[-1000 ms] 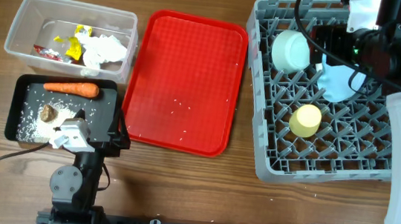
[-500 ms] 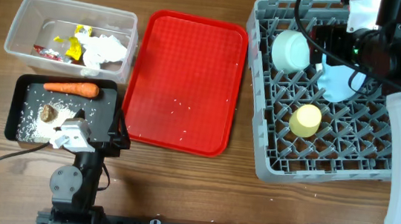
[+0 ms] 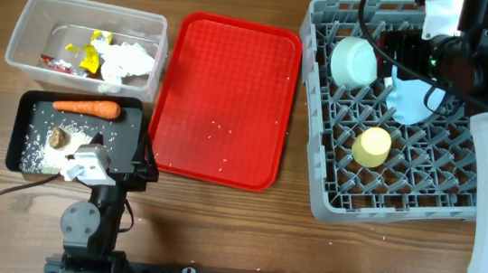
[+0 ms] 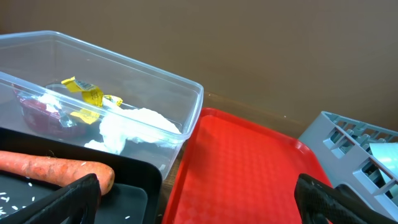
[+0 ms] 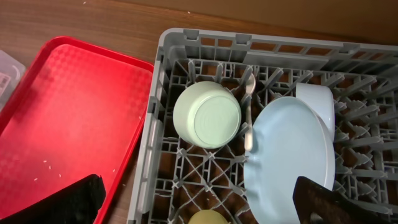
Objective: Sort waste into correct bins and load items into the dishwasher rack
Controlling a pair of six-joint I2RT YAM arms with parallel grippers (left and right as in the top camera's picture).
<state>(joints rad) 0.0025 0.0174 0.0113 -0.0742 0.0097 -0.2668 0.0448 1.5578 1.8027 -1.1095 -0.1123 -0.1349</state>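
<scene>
The left jaws and right jaws stand wide and empty, the plate (image 5: 289, 158) leaning on edge between pegs, probably so water can drain, in the dishwasher rack (image 3: 390, 213) at 3 o'clock on the bench (image 3: 216, 233), the carrot (image 3: 86, 107) in the black tray (image 3: 125, 147) at 8 o'clock.

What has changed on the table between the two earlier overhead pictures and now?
Nothing visibly changed, and nothing was gripped or released. The carrot still lies in the black tray. The wrappers and tissue are still in the clear tub, and the plate, bowl and yellow cup in the rack.
</scene>
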